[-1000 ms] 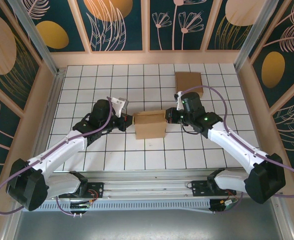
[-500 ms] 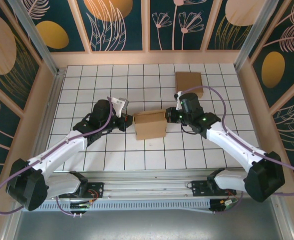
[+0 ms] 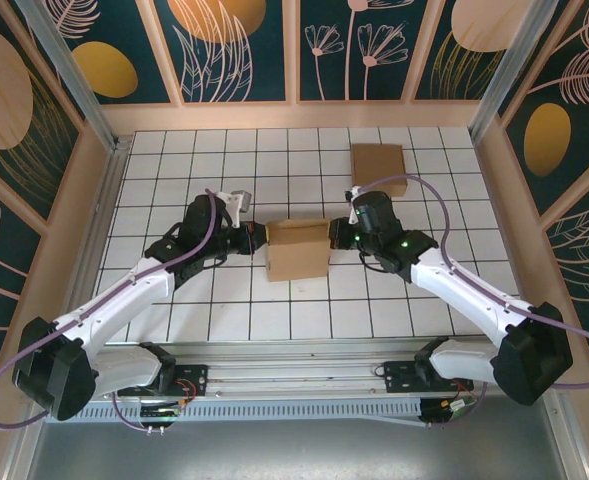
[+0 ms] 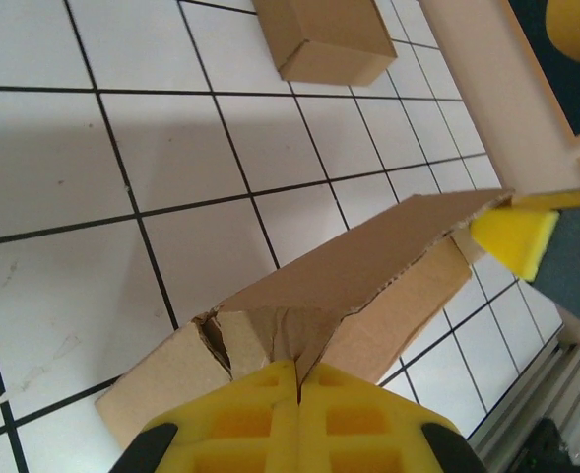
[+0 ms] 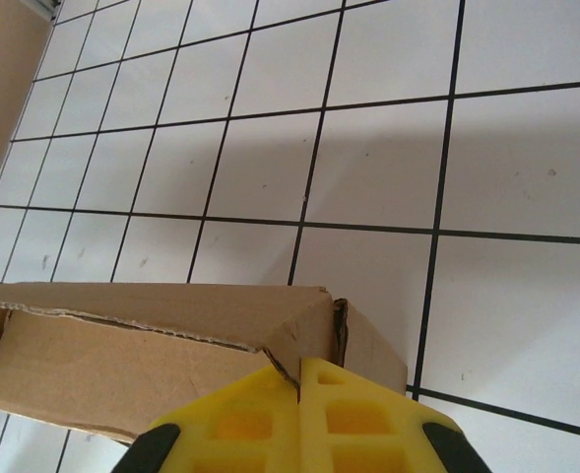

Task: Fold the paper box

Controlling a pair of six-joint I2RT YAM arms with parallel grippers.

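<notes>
Paper box (image 3: pixel 299 250), left tool (image 3: pixel 260 238) and right tool (image 3: pixel 336 232) both closed at its ends, second box (image 3: pixel 378 165) well apart behind.

- Bright, even overhead light; top view sharp.
- Soft grey shadow on tiles (image 5: pixel 368 168) just beyond paper box (image 5: pixel 142 345), both wrist views.
- Tiles far from box slightly soft.

We look down from high behind the arm bases at 6 o'clock, with the whole table (image 3: pixel 174 160) spread below. The left wrist camera sits low and tight over the left gripper (image 4: pixel 297 379) at 6 o'clock, facing the paper box (image 4: pixel 368 286). The right wrist camera sits the same way over the right gripper (image 5: pixel 299 379). All three views share that box. The second box (image 4: pixel 324 39), at 12 o'clock here, sits at 1 o'clock overhead.
</notes>
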